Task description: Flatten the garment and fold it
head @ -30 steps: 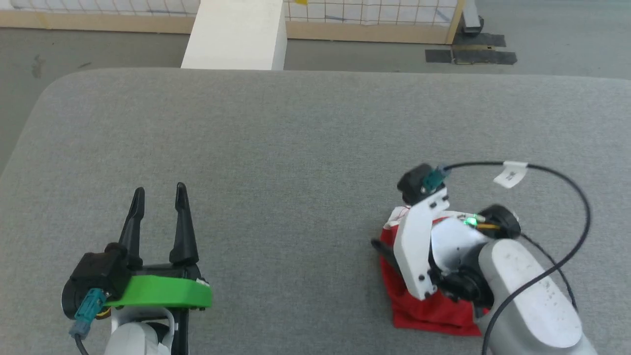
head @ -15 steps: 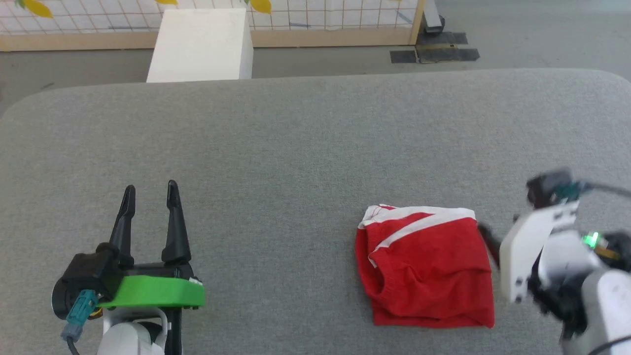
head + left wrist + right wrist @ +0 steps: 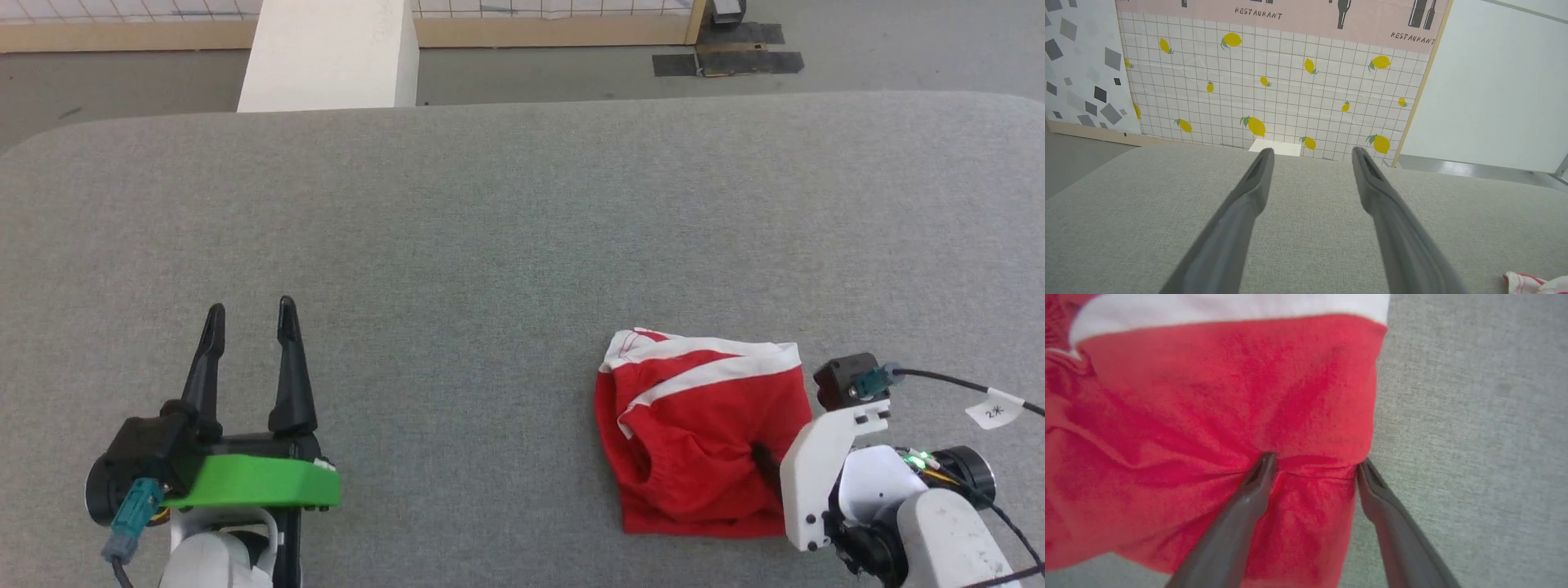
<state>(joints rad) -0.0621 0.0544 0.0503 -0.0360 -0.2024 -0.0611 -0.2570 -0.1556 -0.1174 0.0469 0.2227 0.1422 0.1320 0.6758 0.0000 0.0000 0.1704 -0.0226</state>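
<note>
The pink wall banner (image 3: 1298, 16) carries the word "RESTAURANT" twice, in dark capitals.

The garment (image 3: 1535, 284) is cut off at the left wrist view's corner.

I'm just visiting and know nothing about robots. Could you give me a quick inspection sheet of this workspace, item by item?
Surface: grey fabric-covered table with rounded corners.
Job's things: red shorts with white stripes, lying in a rumpled bundle on the table's near right.
Clutter: nothing seen.
Grippers: left gripper open over bare table; right gripper open, fingertips at the shorts' right edge.
Cables: black cable with a white tag runs from the right wrist.
Surroundings: white box beyond the table, grey floor with dark tape, lemon-patterned wall.
</note>
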